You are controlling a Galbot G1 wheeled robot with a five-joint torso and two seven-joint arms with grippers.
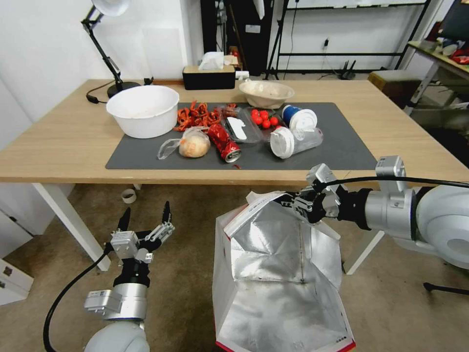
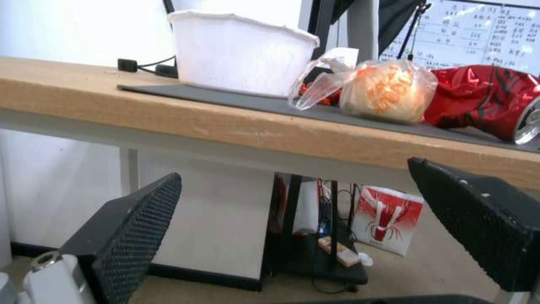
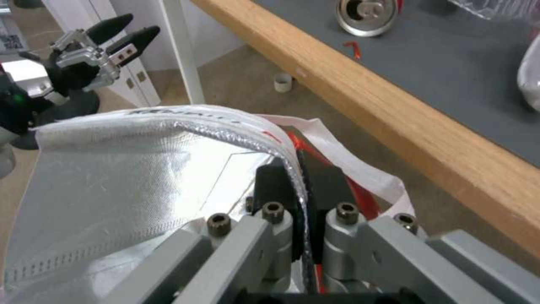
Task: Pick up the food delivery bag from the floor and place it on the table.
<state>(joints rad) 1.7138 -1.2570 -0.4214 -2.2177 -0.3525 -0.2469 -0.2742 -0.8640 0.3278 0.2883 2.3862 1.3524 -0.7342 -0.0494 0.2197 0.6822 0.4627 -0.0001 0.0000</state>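
so right claw (image 3: pixel 296 185) pinches food delivery bag (image 1: pixel 278 274) rim, print unreadable; left claw (image 1: pixel 145 221) spread wide.

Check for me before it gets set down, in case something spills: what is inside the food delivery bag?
The food delivery bag, pinched at its rim by the right gripper, gapes open: bare crinkled silver lining, no contents visible. Folded walls hide its lower corners.

I count two bowls: a big white one (image 1: pixel 143 110) at upper left, a shallower beige one (image 1: pixel 266 93) upper centre. Two lidded plastic cups (image 1: pixel 296 141) lie centre. One crushed red can (image 1: pixel 223 142), one bagged bread roll (image 1: pixel 193 143), one delivery bag (image 1: pixel 278 278) at bottom centre.
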